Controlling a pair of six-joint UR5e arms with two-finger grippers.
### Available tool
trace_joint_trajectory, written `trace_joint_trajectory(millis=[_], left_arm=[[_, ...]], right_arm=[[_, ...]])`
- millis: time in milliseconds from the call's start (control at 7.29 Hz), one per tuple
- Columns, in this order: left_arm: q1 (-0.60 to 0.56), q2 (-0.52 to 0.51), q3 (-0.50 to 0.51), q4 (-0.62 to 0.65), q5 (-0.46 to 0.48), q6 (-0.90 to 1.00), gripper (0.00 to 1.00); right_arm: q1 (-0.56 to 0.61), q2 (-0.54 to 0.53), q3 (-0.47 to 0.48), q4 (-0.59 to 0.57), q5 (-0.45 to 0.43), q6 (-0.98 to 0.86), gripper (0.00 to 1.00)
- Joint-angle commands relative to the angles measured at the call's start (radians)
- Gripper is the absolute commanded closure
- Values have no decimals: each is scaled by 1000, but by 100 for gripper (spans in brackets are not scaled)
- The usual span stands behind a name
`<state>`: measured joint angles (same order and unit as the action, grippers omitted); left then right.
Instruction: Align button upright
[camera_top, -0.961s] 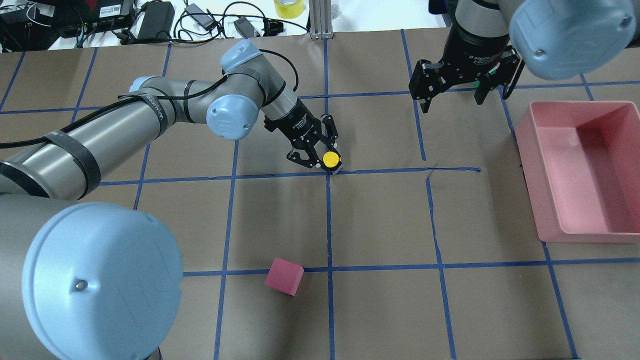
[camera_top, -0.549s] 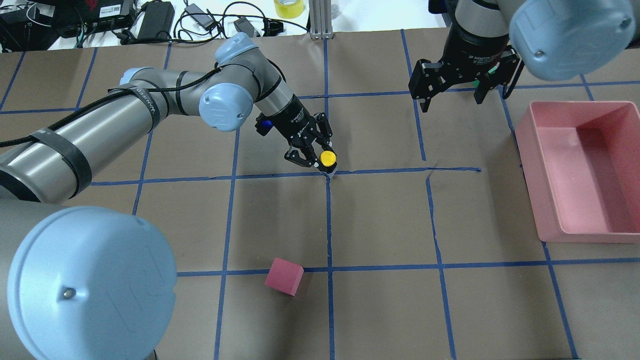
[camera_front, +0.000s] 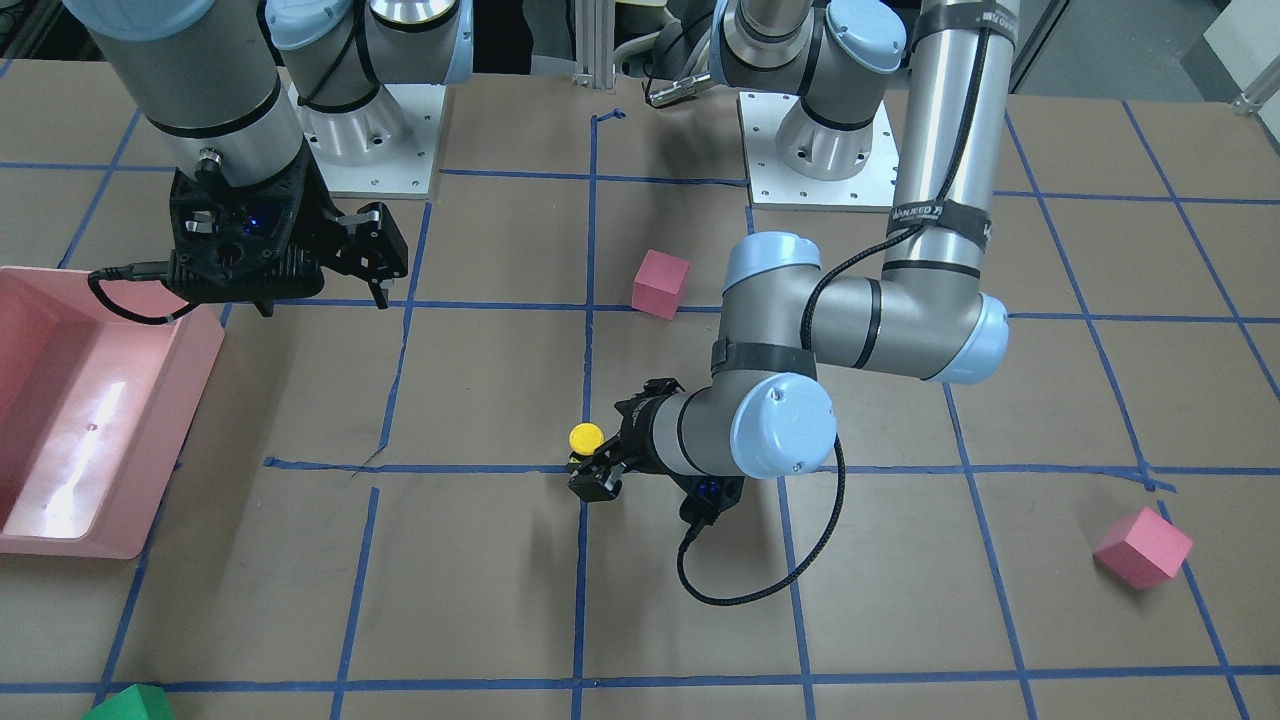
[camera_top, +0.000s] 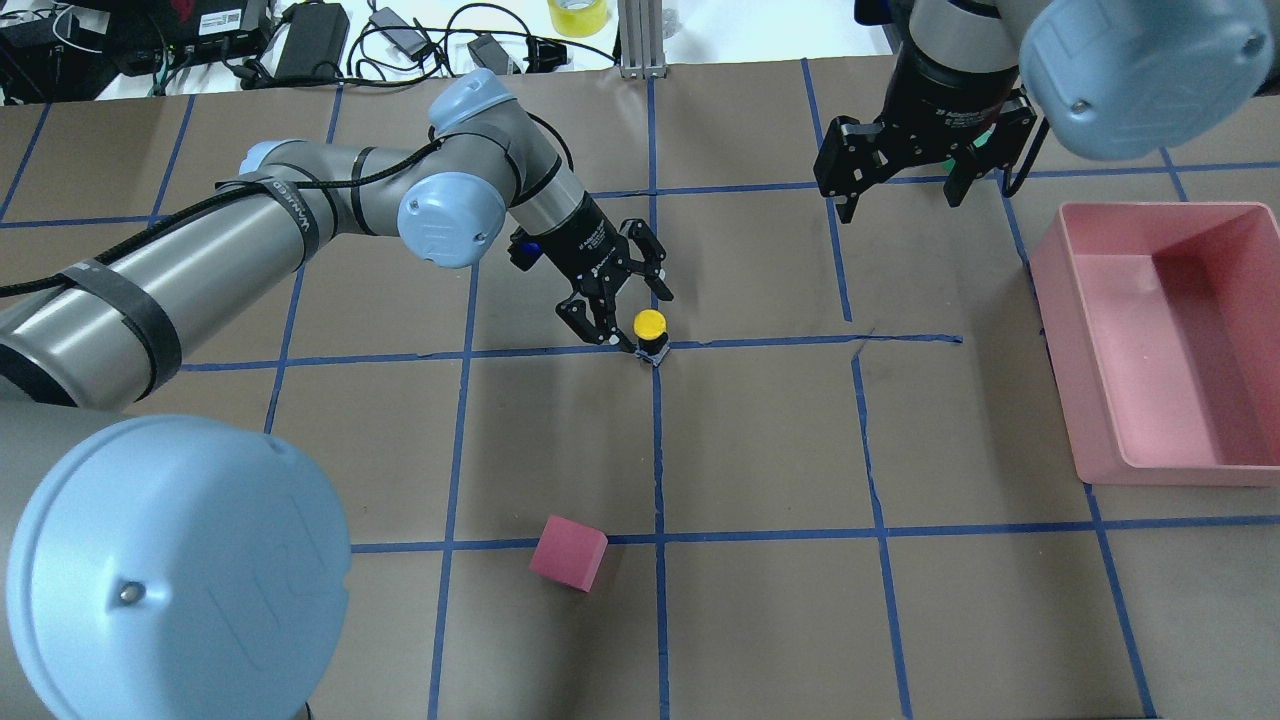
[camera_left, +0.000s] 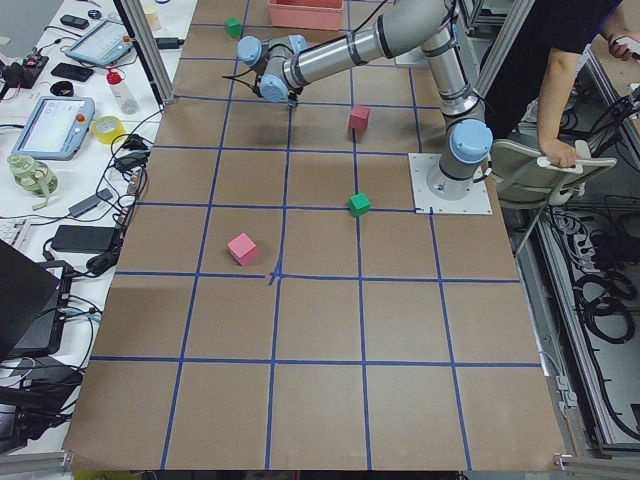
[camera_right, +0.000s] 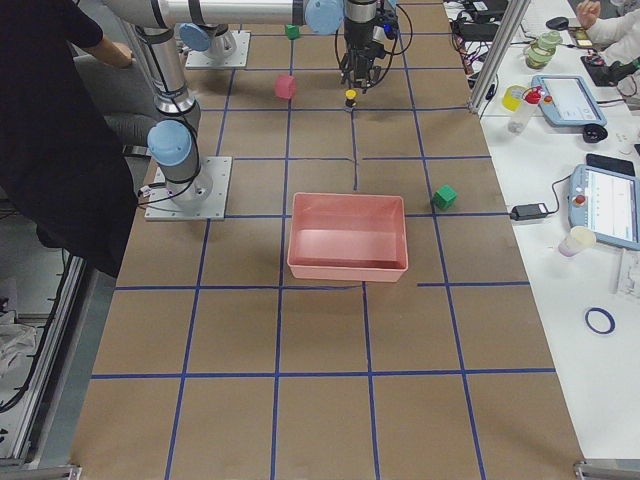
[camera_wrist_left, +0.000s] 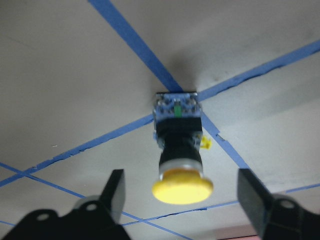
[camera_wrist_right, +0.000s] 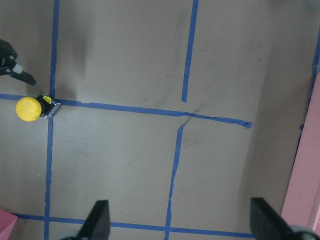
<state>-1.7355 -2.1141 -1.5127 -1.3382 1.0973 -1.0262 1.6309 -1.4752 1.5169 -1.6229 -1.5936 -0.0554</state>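
Button (camera_top: 651, 335) looks light, rigid, top-heavy, so you'd pinch its collar, not the slick cap; left hand (camera_top: 638, 320) hangs open just beside it.

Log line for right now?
yellow-capped, grey-based push-button: upright on blue tape crossing, free | left gripper: open beside it | right gripper: open, empty

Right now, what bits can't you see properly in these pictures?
- Front-facing view: the button's base is mostly hidden behind the left pincer.
- Left wrist view: the button's yellow cap is blurred, being close to the lens.
- Front-facing view: the green cube is cut off by the bottom edge.
- Right wrist view: the right pincer shows only fingertips; the bottom edge cuts off the rest.
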Motion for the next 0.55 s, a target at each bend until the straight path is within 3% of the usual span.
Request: trace_joint_trajectory(millis=[0, 275, 412], left_arm=[[-7, 164, -1, -50, 218, 206, 0], [20, 306, 31, -238, 451, 587, 0], [40, 348, 40, -271, 505, 718, 0]], right_arm=[[0, 0, -1, 1, -5, 0, 0], [0, 0, -1, 0, -5, 2, 0], [0, 0, -1, 0, -5, 3, 0]])
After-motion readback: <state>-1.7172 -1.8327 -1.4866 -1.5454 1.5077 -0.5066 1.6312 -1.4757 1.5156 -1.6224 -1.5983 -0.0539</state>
